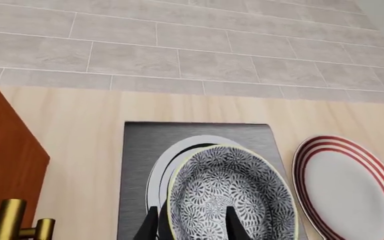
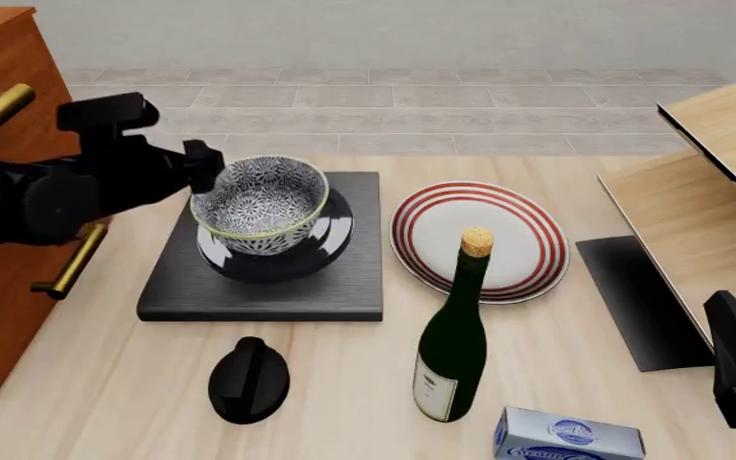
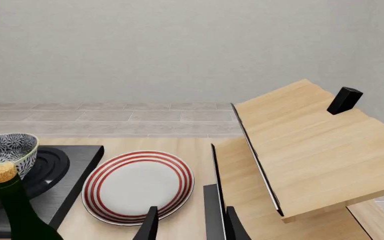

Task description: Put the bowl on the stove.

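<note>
Open around the near wall of the bowl (image 1: pixel 231 192), the left hand (image 1: pixel 193 225) is seen in the left wrist view with one finger outside the rim and one inside. The bowl is released over the round burner of the stove (image 1: pixel 138 150), a placement that appears chosen to centre it; the red-ringed plate (image 1: pixel 352 187) lies just beside the slab.

From the front, the bowl (image 2: pixel 261 204) is shown tilted slightly over the burner rings, let go at its rim by the left hand (image 2: pixel 202 165); whether its base is touching the stove (image 2: pixel 342 278) cannot be told. A corked bottle (image 2: pixel 454 335), a black knob (image 2: pixel 249 379) and a blue box (image 2: pixel 567 439) are left on the wooden surface (image 2: pixel 74 383) nearer the camera.

In the right wrist view, the right hand (image 3: pixel 188 225) is seen empty with fingers apart, kept well away beside a dark panel (image 3: pixel 212 212) and the wooden shelf (image 3: pixel 305 150), judged to be idle.
</note>
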Robot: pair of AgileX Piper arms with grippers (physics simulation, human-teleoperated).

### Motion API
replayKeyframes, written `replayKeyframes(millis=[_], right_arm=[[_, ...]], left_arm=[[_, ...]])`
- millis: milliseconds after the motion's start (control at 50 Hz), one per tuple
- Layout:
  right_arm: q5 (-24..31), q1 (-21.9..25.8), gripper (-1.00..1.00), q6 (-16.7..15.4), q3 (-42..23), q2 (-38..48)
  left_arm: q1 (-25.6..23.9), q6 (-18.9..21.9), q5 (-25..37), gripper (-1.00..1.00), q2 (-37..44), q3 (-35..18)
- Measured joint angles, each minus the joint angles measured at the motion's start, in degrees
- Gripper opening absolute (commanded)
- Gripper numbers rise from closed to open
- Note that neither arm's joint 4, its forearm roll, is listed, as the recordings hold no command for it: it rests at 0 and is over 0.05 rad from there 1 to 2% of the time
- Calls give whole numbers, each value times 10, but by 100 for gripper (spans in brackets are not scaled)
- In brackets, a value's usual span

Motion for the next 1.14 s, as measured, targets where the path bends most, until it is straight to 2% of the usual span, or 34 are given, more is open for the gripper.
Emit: replayKeyframes(millis=[1140], right_arm=[[0, 0, 100, 0, 0, 0]], left_arm=[[-13, -13, 23, 100, -113, 38]])
